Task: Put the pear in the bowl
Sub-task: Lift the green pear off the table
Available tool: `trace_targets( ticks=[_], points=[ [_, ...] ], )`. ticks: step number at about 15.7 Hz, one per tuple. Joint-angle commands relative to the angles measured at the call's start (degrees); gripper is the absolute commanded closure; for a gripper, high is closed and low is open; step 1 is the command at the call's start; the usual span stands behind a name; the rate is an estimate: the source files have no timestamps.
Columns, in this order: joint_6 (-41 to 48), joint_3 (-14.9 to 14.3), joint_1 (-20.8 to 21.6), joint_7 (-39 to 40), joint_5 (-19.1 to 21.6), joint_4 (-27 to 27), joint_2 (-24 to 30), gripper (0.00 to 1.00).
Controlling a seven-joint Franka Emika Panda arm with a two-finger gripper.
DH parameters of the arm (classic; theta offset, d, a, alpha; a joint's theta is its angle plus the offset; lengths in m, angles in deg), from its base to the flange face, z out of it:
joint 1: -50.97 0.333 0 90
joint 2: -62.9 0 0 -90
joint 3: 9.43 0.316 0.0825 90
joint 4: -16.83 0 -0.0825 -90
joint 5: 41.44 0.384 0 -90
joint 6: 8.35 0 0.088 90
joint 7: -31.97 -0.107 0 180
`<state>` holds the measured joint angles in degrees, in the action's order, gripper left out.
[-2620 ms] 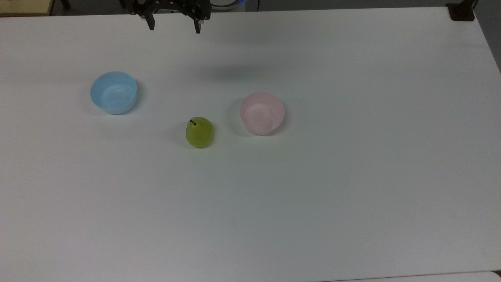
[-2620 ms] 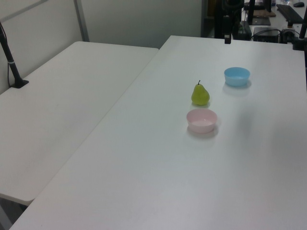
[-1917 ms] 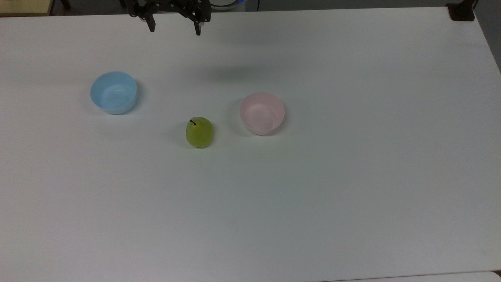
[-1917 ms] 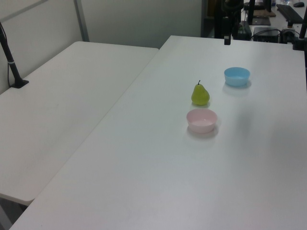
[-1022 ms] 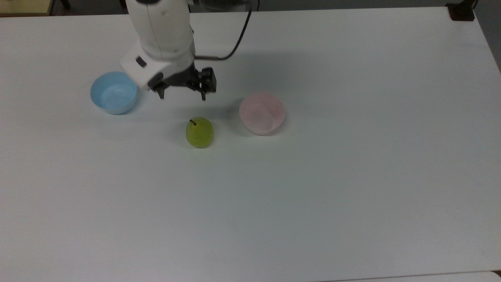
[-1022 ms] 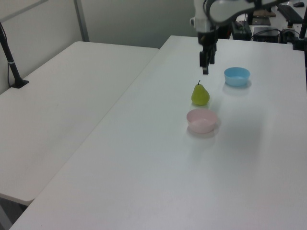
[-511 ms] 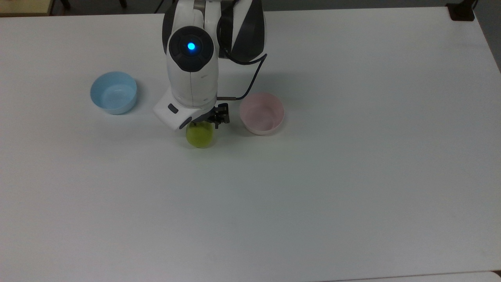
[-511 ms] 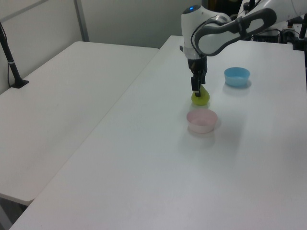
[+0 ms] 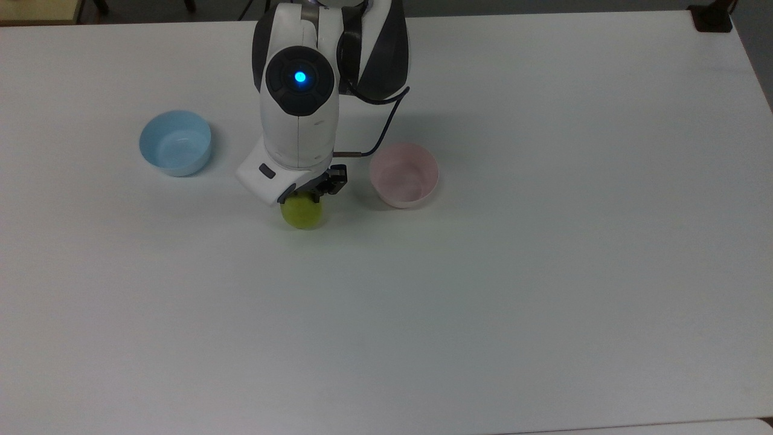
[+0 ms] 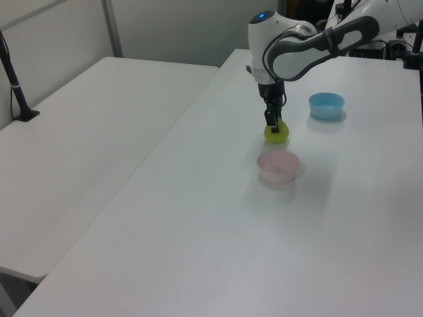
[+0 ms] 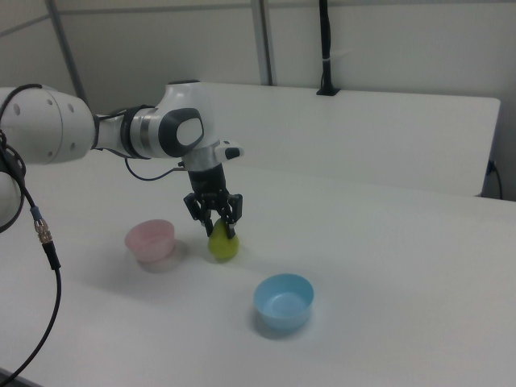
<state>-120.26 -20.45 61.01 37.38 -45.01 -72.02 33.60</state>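
The yellow-green pear (image 9: 300,216) stands on the white table (image 9: 543,272), just to the top view's left of the pale pink bowl (image 9: 404,175). My gripper (image 9: 305,199) has come straight down on it, and the fingers are shut on the pear's upper part, hiding the stem. In the right view the gripper (image 11: 219,230) clasps the pear (image 11: 223,248) from above, with the pink bowl (image 11: 150,239) to the right view's left. In the left view the pear (image 10: 277,137) sits just behind the pink bowl (image 10: 278,166), under the gripper (image 10: 271,124). The pink bowl holds nothing.
A light blue bowl (image 9: 176,142) stands to the top view's left of the arm, apart from the pear. A second white table (image 10: 86,145) adjoins on the left view's left. A black post (image 11: 326,48) stands on the far table in the right view.
The arm came from the table's far edge down over the pear. In the last half second the fingers closed on the pear's top and it shifted slightly to the top view's left.
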Motion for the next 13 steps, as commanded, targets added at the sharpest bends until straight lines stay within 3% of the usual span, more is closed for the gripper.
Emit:
trace_targets(
  ticks=[1,6,13],
  points=[
    [0.11,-0.68,0.42,1.27,-0.47,-0.53,3.27,0.81],
    [5.29,-1.38,0.94,1.09,0.93,0.09,9.88,0.81],
    [5.38,-3.05,12.26,-3.03,4.01,0.17,9.97,0.80]
  ],
)
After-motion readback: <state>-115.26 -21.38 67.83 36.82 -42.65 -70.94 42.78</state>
